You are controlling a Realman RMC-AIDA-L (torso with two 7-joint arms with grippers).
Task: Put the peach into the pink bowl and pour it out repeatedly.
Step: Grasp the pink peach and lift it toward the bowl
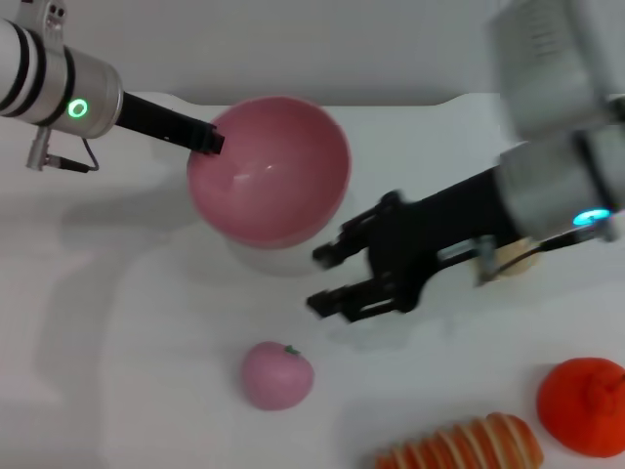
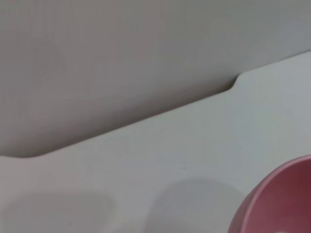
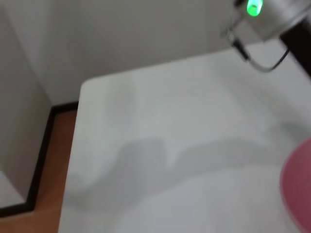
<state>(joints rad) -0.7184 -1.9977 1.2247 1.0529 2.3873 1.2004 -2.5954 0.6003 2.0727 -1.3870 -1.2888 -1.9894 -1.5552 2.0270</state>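
The pink bowl (image 1: pixel 271 176) hangs tilted above the white table, its inside facing me and holding nothing. My left gripper (image 1: pixel 207 137) is shut on its rim at the left. The peach (image 1: pixel 278 375) lies on the table in front of the bowl, apart from both grippers. Between bowl and peach, a little to the right, my right gripper (image 1: pixel 324 278) hovers open with nothing in it. A piece of the bowl's rim (image 2: pixel 282 204) shows in the left wrist view, and a sliver of the bowl (image 3: pixel 299 189) in the right wrist view.
A beige ball (image 1: pixel 513 259) sits partly hidden behind my right arm. An orange-red fruit (image 1: pixel 584 405) and a striped bread loaf (image 1: pixel 464 447) lie at the front right. The table's far edge (image 1: pixel 391 101) runs just behind the bowl.
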